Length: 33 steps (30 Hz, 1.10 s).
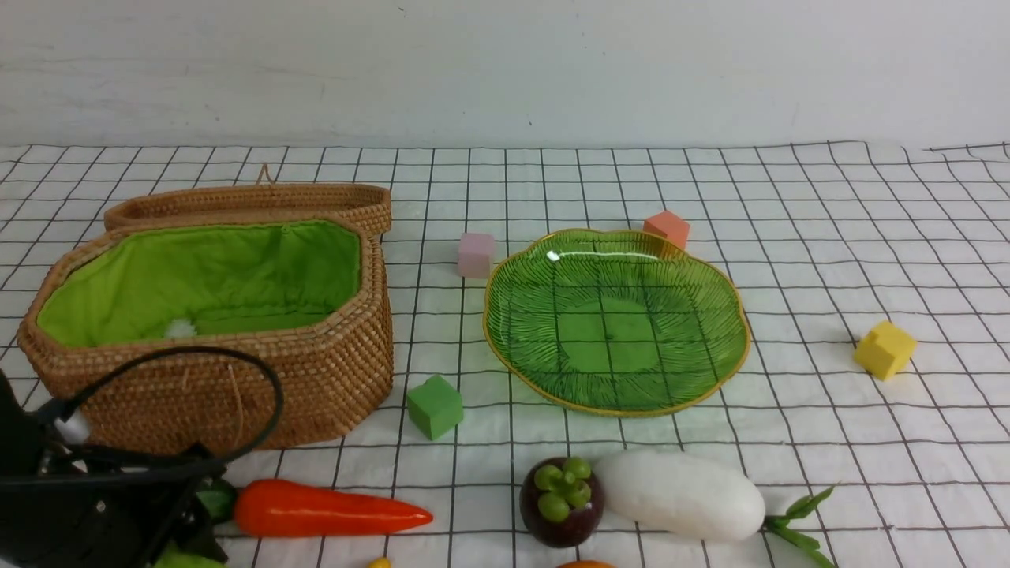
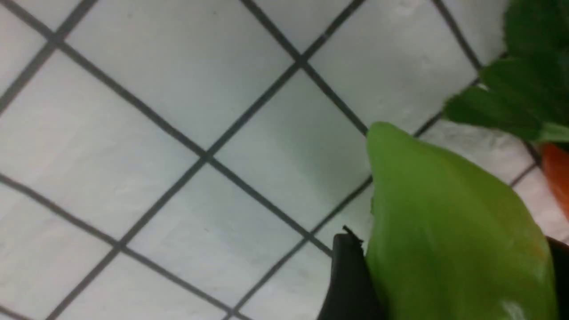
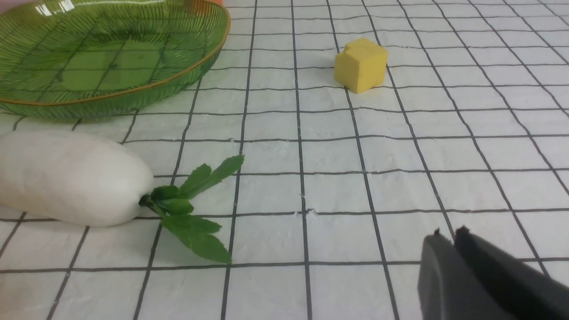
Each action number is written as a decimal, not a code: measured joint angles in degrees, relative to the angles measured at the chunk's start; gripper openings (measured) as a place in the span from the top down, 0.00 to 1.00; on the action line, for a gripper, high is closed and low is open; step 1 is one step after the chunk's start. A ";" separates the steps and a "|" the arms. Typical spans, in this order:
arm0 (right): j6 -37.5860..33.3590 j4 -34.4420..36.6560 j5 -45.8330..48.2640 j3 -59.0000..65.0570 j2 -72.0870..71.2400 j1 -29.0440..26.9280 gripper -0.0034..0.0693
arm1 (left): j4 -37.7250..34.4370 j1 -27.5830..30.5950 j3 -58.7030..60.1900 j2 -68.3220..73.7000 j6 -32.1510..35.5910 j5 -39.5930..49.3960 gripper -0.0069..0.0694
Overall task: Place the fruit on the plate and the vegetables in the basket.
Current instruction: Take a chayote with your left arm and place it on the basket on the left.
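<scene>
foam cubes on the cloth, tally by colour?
pink cube: 1
orange cube: 1
yellow cube: 1
green cube: 1
Total: 4

No legible text, label, brand, number or sign in any view; checked cloth point(image 1: 828, 237), basket point(image 1: 331, 371), plate point(image 1: 615, 315) unmarked.
</scene>
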 joint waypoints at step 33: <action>0.00 0.00 0.00 0.00 0.00 0.00 0.88 | 11.78 0.00 -56.56 23.19 -8.22 20.71 0.08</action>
